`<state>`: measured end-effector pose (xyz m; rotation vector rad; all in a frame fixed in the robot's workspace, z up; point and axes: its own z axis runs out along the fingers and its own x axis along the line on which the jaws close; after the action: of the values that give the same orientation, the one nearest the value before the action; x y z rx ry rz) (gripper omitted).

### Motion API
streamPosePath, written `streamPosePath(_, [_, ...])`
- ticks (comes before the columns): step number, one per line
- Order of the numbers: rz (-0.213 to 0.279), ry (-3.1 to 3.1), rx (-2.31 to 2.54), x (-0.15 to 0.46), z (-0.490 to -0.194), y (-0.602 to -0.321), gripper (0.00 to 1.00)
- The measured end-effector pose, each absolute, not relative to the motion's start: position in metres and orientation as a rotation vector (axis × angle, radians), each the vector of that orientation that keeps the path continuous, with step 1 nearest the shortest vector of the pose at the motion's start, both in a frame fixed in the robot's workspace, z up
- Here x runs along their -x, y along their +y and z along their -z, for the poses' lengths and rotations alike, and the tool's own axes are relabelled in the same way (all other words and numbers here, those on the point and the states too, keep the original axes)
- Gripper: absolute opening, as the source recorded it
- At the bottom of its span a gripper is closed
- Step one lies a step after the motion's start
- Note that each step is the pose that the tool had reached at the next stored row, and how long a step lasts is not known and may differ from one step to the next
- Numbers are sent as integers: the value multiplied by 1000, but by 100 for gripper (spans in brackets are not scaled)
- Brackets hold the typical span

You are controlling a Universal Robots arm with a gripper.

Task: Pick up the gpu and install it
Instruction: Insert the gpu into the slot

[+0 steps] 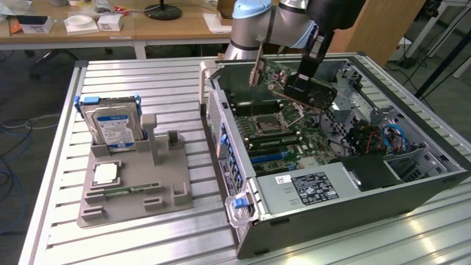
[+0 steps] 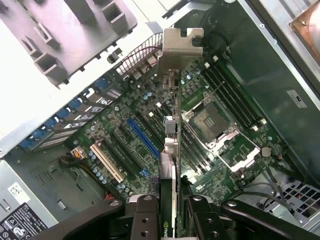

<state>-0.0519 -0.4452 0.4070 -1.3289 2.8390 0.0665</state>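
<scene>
Gripper point(image 2: 170, 216) clamps the gpu point(image 2: 170, 145) edge-on over the open case's point(image 1: 353, 204) motherboard point(image 2: 115, 125), bracket end pointing away from it; hard drive point(image 1: 110, 124) stands in gray holder point(image 1: 132, 205).

One arm point(image 1: 254, 22), one gpu point(image 1: 320, 95), one open case point(image 1: 353, 207) with one motherboard point(image 1: 268, 130) and one power supply point(image 1: 312, 187) inside; on the one slatted surface point(image 1: 147, 77) beside it, one grey holder point(image 1: 173, 165) carrying one hard drive point(image 1: 110, 127), one memory stick point(image 1: 121, 191) and one small square chip point(image 1: 107, 174).
</scene>
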Motion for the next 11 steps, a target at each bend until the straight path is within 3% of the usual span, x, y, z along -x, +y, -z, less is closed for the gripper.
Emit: streamPosePath(11, [-67, 2779, 1454, 52, -407, -445, 26])
